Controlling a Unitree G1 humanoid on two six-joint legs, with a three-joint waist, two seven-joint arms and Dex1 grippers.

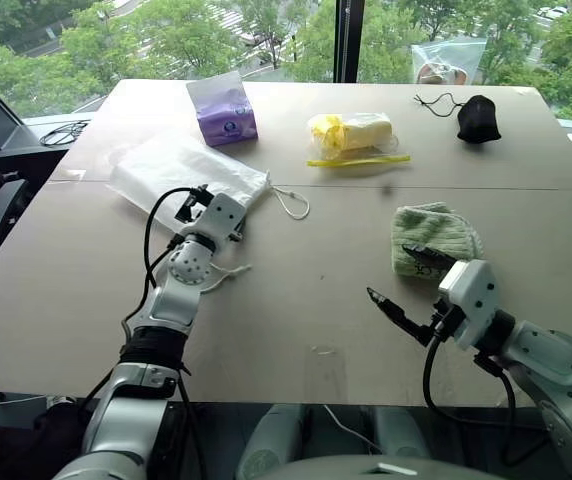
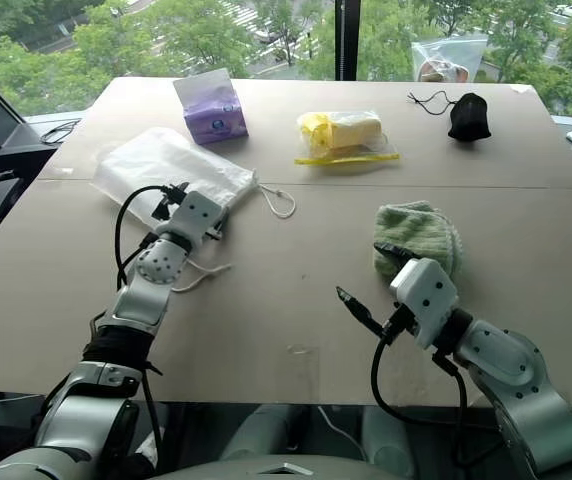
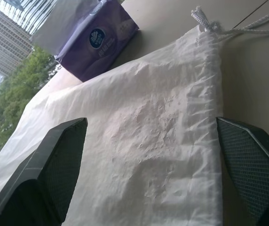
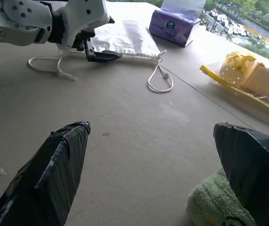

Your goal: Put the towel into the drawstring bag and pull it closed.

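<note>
Beige tabletop (image 1: pixel 296 300) beside tall windows with green trees beyond. Largest on it, the white drawstring bag (image 1: pixel 181 168) lies flat at ten o'clock, its mouth toward the centre, a cord loop (image 1: pixel 291 203) trailing from each end of that mouth. Over the bag's mouth end sits the left gripper (image 3: pixel 151 160), fingers spread wide to either side of the fabric, grasping nothing. At four o'clock the right gripper (image 4: pixel 158 165) hangs low above bare table, also spread wide and empty. One of its fingers is just beside the folded light-green towel (image 1: pixel 434 236), which lies at three o'clock. Farther back stand a purple tissue packet (image 1: pixel 223 108) at eleven o'clock, a yellow item in clear plastic (image 1: pixel 354 136) at twelve, and a small black corded pouch (image 1: pixel 477 118) at one o'clock
</note>
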